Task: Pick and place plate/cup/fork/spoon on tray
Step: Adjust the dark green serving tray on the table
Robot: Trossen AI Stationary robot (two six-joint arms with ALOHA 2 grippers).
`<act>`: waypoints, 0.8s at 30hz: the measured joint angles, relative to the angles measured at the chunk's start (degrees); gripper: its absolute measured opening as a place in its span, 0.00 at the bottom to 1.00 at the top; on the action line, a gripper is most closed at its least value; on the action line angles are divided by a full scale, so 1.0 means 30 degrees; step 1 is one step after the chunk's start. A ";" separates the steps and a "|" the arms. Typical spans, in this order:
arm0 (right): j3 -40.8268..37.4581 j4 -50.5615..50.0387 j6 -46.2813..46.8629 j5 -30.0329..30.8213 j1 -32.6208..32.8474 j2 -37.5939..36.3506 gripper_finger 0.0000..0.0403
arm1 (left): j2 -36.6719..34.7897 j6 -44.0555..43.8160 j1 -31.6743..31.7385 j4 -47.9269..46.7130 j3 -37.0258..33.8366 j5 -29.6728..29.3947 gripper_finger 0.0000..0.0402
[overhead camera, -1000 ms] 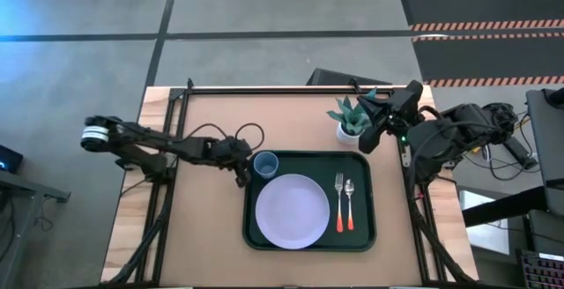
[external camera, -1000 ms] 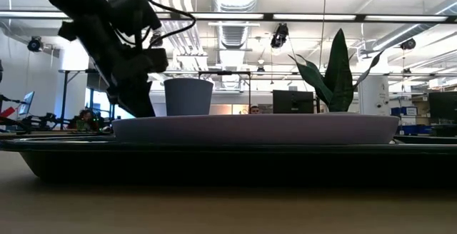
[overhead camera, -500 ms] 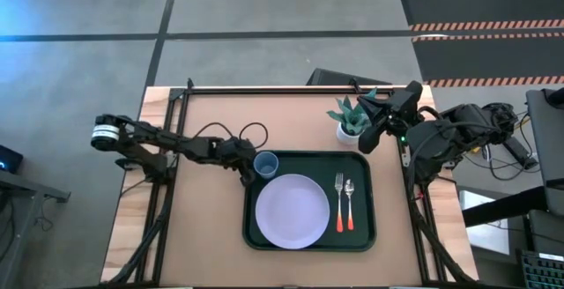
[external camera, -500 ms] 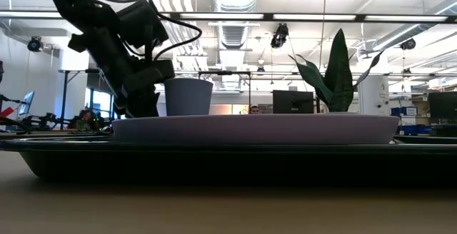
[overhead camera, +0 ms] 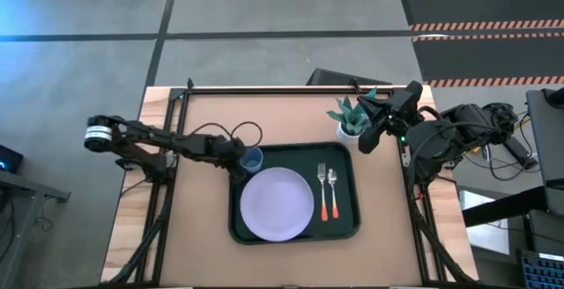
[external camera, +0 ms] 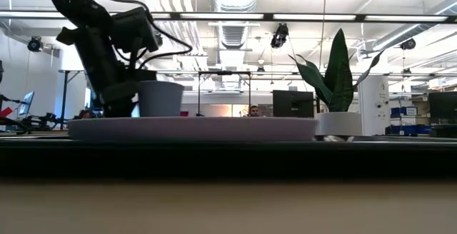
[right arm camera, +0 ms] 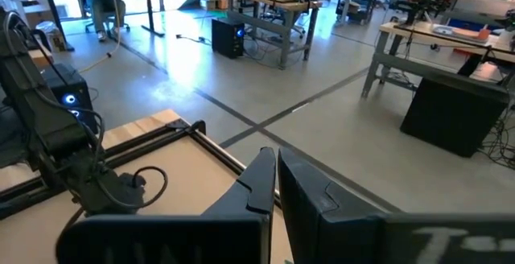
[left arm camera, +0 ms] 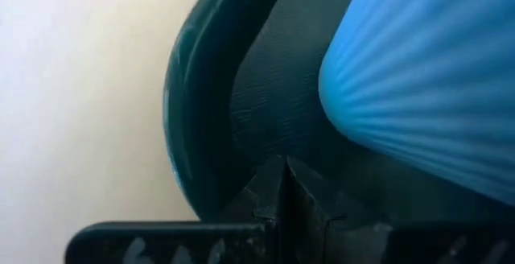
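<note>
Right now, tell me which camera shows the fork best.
The high view: the fork lies in full on the tray, right of the plate and left of the spoon. The low view hides it behind the tray's rim. Neither wrist view shows it.

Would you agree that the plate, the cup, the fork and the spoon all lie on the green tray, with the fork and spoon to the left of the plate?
Not quite: the fork and spoon lie to the right of the plate, not its left, as the high view shows. The rest holds: all of them, with the cup, are on the green tray.
</note>
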 joint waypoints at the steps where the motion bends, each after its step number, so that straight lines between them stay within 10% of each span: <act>1: 0.0000 -0.0005 0.0000 0.0000 0.0000 0.0000 0.02 | -0.0045 -0.0100 0.0000 -0.0320 -0.0013 -0.0044 0.00; 15: -0.0062 -0.1102 0.1638 -0.1635 -0.0007 0.0022 0.02 | -0.2522 -0.0135 0.0015 -0.1614 -0.0117 -0.1005 0.00; 24: -0.0194 -0.8893 1.1053 -0.2081 -0.0007 0.1111 0.02 | -0.7286 0.0728 -0.0425 -0.1811 0.0125 -0.0664 0.00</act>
